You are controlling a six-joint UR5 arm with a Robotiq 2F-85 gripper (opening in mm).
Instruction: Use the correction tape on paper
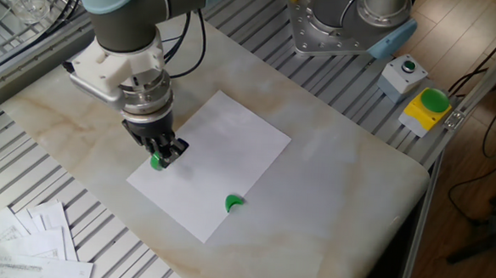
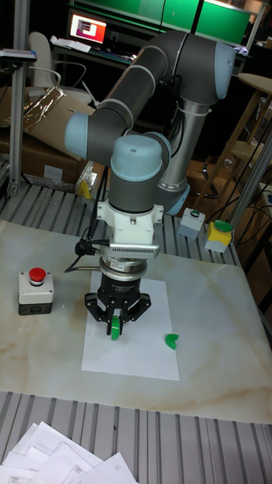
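The paper is a blank white sheet lying in the middle of the marble table. My gripper stands over the sheet's left part, shut on the correction tape, whose green body shows between the black fingers. The tape's lower end is at or just above the paper; contact cannot be told. A small solid green crescent piece rests on the paper toward its right corner, apart from the gripper.
A grey box with a red button sits left on the table. A pile of printed sheets lies off the front edge. White and yellow button boxes stand at the back right, by my own base.
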